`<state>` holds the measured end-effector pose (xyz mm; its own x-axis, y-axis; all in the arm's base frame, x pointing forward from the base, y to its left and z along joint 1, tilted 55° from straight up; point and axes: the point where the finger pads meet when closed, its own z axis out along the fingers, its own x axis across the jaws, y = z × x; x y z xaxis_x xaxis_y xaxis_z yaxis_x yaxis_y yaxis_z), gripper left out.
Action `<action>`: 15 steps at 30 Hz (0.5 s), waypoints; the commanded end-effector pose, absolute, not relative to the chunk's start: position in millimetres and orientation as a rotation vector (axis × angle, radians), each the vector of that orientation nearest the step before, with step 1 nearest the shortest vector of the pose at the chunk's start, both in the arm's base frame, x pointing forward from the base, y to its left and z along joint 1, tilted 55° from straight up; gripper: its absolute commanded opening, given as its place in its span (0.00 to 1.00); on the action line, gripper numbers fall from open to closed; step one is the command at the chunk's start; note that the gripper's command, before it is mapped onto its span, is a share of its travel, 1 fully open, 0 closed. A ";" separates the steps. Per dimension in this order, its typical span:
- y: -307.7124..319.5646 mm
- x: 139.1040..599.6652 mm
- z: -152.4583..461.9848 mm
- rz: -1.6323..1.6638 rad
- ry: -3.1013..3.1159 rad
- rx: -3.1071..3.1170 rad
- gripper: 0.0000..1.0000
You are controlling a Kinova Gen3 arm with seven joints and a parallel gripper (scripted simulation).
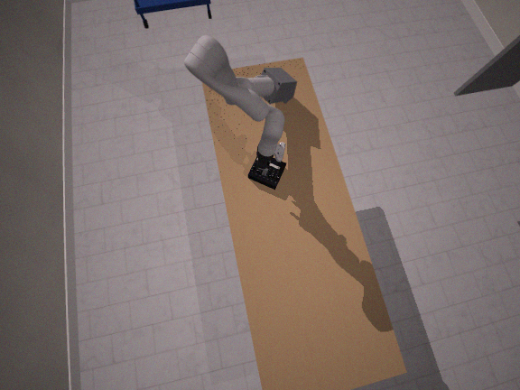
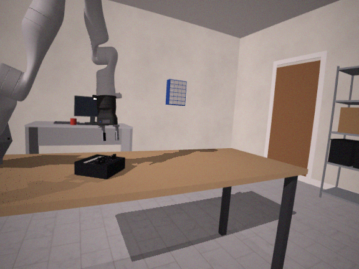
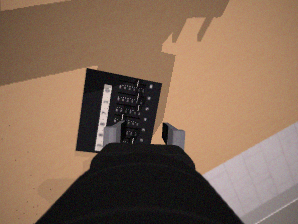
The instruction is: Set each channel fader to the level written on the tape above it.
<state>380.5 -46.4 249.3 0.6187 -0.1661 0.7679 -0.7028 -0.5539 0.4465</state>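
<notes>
The black lighting desk [image 3: 119,111] stands on its feet on the wooden table [image 2: 149,174]. It also shows in the overhead view [image 1: 267,171] and the side view [image 2: 100,166]. A white tape strip [image 3: 104,118] with written levels runs along one side, and several faders [image 3: 129,109] lie in rows beside it; the numbers and cap lines are too small to read. My gripper [image 3: 144,129] [image 2: 109,136] is open and empty. It points straight down and hovers well above the desk. In the wrist view its fingers frame the faders at the desk's near end.
The arm's grey base [image 1: 280,84] sits at the table's far end. The table's left edge is close to the desk, with tiled floor beyond. A grey side desk with a monitor [image 2: 84,107] stands behind.
</notes>
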 end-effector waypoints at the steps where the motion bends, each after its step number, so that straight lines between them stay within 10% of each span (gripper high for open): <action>1: -37.2 379.0 249.6 0.934 -0.763 2.059 1.00; 15: -22.6 364.3 247.1 1.122 -1.308 1.958 1.00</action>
<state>365.1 -28.7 246.4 0.2158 -0.4707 0.8555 -0.9176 -0.3974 0.0128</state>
